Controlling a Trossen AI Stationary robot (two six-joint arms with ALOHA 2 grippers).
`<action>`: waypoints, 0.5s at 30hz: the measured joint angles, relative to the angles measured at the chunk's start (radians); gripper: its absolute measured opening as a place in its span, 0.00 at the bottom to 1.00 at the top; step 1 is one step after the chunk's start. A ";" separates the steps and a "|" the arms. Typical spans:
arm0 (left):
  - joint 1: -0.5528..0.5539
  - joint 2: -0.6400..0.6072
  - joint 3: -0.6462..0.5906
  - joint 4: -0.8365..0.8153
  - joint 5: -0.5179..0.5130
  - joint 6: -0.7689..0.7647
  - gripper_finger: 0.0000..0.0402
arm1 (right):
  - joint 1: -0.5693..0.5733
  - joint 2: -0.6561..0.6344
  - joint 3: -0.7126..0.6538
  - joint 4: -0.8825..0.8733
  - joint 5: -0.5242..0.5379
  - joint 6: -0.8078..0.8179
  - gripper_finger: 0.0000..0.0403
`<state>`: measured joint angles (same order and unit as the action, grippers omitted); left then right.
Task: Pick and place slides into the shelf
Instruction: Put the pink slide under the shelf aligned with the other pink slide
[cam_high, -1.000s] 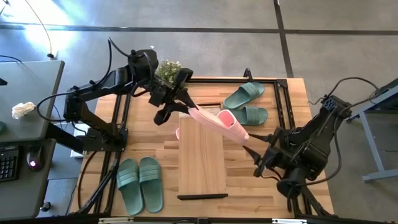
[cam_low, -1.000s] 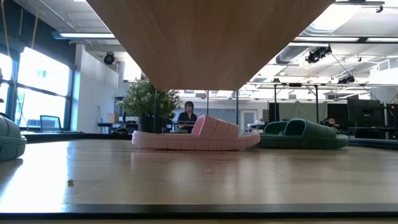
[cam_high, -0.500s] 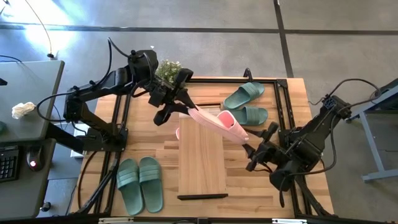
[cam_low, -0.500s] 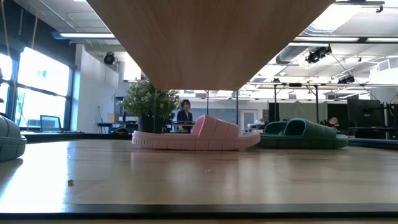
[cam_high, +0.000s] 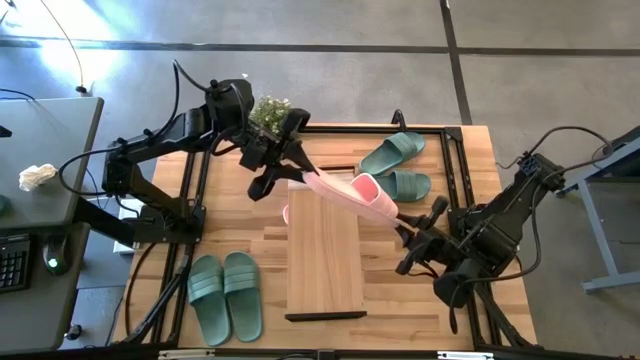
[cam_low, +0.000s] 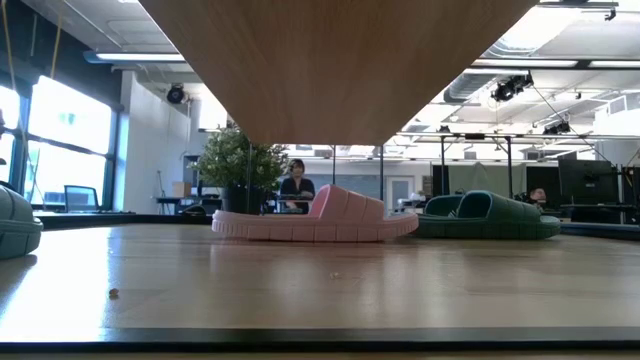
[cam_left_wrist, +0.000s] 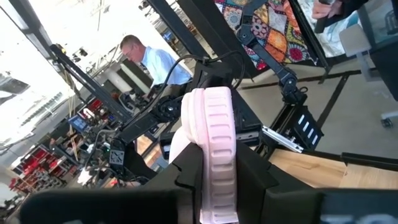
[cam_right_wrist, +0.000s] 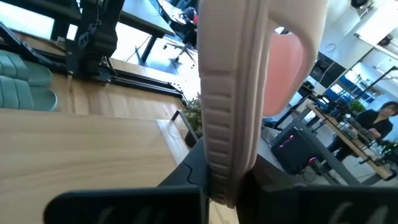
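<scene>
A pale pink slide hangs in the air over the far end of the light-wood shelf, held at both ends. My left gripper is shut on its heel end and my right gripper on its toe end, just past the strap. A second pink slide lies sole-down on the table under the shelf's plank. One green pair lies at the far right and another at the near left, both on their soles. My left gripper pinches the heel end of the pink slide's sole between its two fingers, with the ribbed edge showing between them. It comes from the far left. That end is lifted clear. My right gripper pinches the toe end of the sole between its two fingers, with the strap bulging to one side beyond them. It comes from the table's near right, along the slide. The slide spans between both grippers, clear of the shelf.
A potted plant stands at the table's far edge behind my left arm. Black frame bars run along the table's right side. In the low view, a person sits in the room beyond the table.
My right gripper has moved toward the table's far left, up to the pink slide's free toe end, and has taken hold of it. My left gripper has kept the heel end where it was.
</scene>
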<state>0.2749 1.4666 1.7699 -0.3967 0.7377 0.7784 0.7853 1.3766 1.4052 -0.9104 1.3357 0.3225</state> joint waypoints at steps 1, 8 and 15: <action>0.000 0.000 0.000 -0.002 -0.007 0.000 0.13 | 0.000 0.000 0.000 -0.006 0.000 -0.003 0.03; -0.019 -0.024 0.000 -0.053 -0.108 0.049 0.23 | -0.001 -0.028 0.000 -0.055 0.015 -0.018 0.01; -0.127 -0.058 0.068 -0.259 -0.570 0.276 0.40 | -0.003 -0.083 -0.001 -0.117 -0.008 -0.020 0.01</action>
<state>0.1478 1.4085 1.8377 -0.6554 0.1680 1.0542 0.7823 1.2934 1.4044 -1.0271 1.3273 0.3021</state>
